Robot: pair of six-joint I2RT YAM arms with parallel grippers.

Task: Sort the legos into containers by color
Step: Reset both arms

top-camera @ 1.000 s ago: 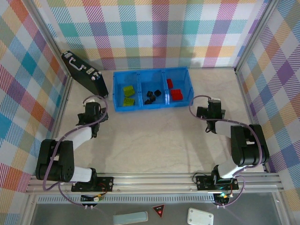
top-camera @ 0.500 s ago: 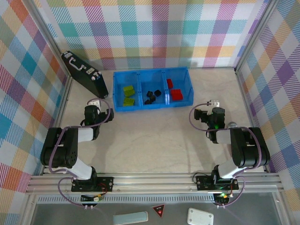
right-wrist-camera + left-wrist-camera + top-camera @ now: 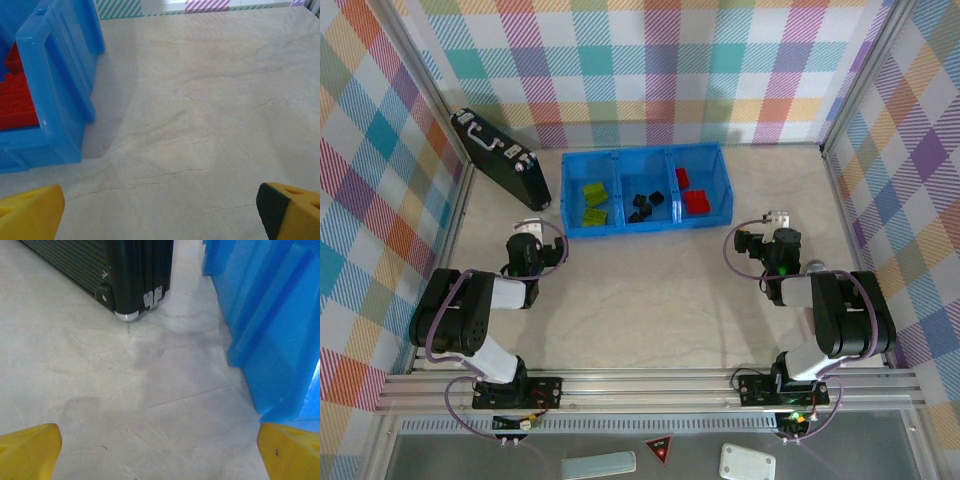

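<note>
The blue three-part containers tray point(image 3: 642, 152) stands at the back middle of the table. Lime-green legos point(image 3: 593, 201) lie in its left compartment, small black legos point(image 3: 645, 205) in the middle one, and red legos point(image 3: 696, 201) in the right one. My left gripper point(image 3: 526, 238) is low over bare table, near and left of the tray, open with nothing between its yellow fingers point(image 3: 30, 450). The tray's outer wall point(image 3: 270, 315) rises to its right. My right gripper point(image 3: 775, 232) sits near and right of the tray, open and holding nothing. Its wrist view catches the tray corner point(image 3: 55, 100) and red legos point(image 3: 17, 105).
A long black briefcase point(image 3: 500, 158) with silver latches leans against the left wall, its corner point(image 3: 125, 280) just ahead of my left gripper. Checked walls fence the table on three sides. The pale table surface point(image 3: 650, 290) spreads between the arms and the tray.
Both open grippers have stayed nearly in place, the left moving slightly toward the middle and sinking a little, the right rising a little. The legos in the tray have not moved.
</note>
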